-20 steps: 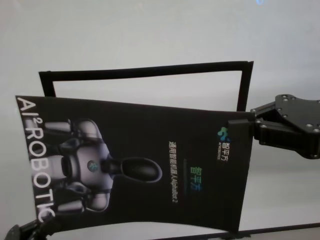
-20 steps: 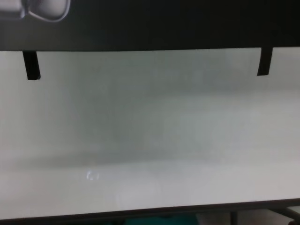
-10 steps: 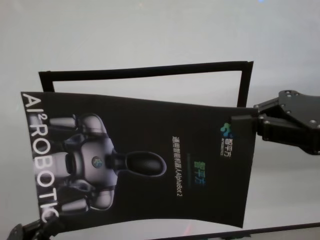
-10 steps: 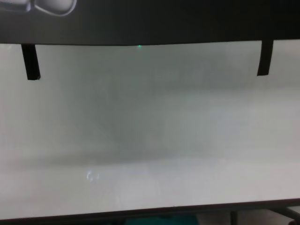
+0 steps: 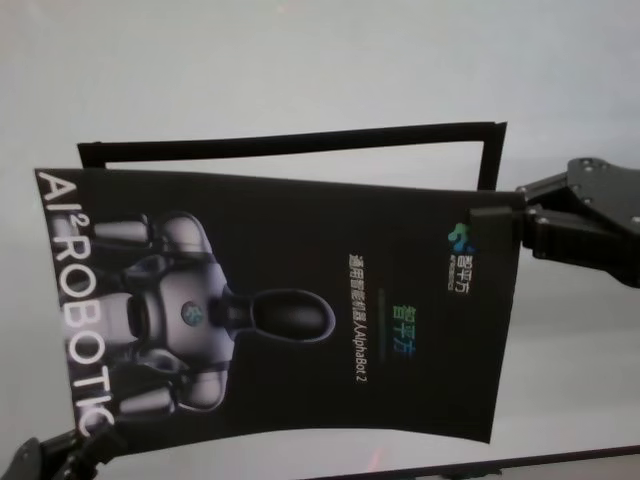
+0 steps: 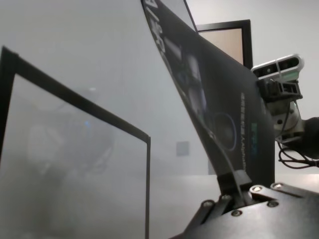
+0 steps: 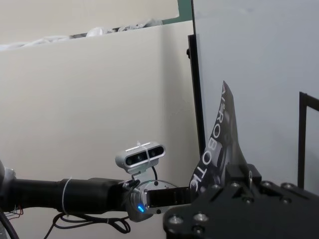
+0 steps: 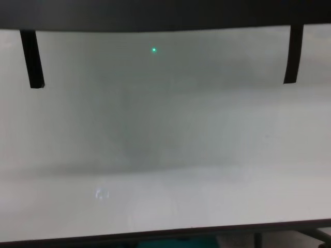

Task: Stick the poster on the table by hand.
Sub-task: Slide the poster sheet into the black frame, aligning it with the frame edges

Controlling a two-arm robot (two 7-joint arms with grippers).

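Observation:
The poster (image 5: 290, 310), a black glossy sheet with white lettering and a grey robot picture, hangs in the air over the pale table (image 5: 300, 60). My right gripper (image 5: 492, 226) is shut on its right edge near the far corner. At the near left corner my left gripper (image 5: 78, 447) is shut on the sheet. In the left wrist view the poster (image 6: 214, 99) rises from my left gripper (image 6: 234, 181). The right wrist view shows the poster (image 7: 219, 144) curving out of my right gripper (image 7: 244, 174). In the chest view only its dark lower edge (image 8: 155, 13) shows along the top.
A thin black rectangular outline (image 5: 300, 140) lies on the table behind and under the poster. Two narrow black strips (image 8: 32, 59) (image 8: 293, 54) hang down in the chest view. The table's dark near edge (image 8: 165, 232) runs along the bottom there.
Both grippers have carried the poster farther from me and slightly higher. Its lower edge has risen in the chest view. The right gripper has shifted right and the sheet is stretched flatter.

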